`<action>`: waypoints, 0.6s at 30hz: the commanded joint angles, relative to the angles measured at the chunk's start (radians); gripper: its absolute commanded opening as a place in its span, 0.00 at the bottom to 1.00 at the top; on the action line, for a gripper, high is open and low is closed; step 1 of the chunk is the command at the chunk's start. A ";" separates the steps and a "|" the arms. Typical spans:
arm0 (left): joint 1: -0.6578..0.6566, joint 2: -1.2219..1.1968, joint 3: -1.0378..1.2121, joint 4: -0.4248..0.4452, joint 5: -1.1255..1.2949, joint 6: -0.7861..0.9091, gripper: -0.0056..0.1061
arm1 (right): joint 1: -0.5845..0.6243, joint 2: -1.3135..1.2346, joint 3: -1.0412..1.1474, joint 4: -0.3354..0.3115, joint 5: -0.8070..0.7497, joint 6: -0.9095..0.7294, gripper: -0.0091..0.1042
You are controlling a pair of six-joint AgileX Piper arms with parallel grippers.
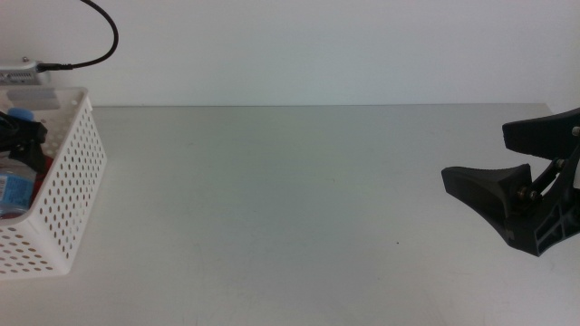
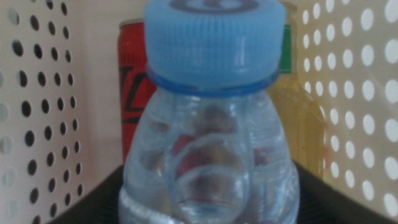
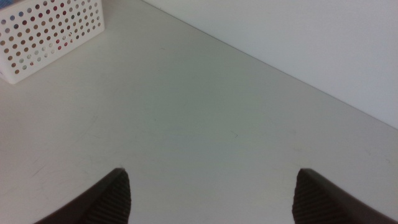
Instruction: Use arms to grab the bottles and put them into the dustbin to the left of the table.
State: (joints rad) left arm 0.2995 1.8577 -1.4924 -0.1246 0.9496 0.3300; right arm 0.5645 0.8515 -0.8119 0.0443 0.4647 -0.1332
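Note:
My left gripper (image 1: 20, 138) is down inside the white perforated dustbin (image 1: 68, 181) at the table's left end. In the left wrist view its dark jaws (image 2: 211, 202) are opening on both sides of the clear water bottle (image 2: 211, 143) with the blue cap (image 2: 211, 37), letting it go. The red soda can (image 2: 134, 93) and the yellow juice bottle (image 2: 301, 118) stand behind it inside the dustbin. The blue cap (image 1: 20, 115) also shows in the middle view. My right gripper (image 1: 476, 156) is open and empty above the table's right side; its jaws (image 3: 211, 193) are spread wide.
The pale grey table (image 1: 290, 208) runs from the dustbin to the right arm. A black cable (image 1: 100, 50) hangs behind the dustbin. The dustbin (image 3: 50, 34) shows far off in the right wrist view.

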 commanded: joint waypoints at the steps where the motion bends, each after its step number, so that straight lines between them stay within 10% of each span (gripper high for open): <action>1: -0.002 -0.052 -0.036 -0.063 -0.024 0.009 0.78 | -0.005 -0.009 -0.028 -0.005 -0.066 -0.012 0.67; 18: -0.088 -0.290 -0.033 -0.091 0.084 -0.067 0.89 | -0.005 -0.009 -0.028 -0.005 -0.066 -0.012 0.67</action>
State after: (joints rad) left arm 0.2411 1.6563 -1.4971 -0.1974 1.0544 0.2852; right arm 0.5645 0.8515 -0.8119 0.0443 0.4652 -0.1332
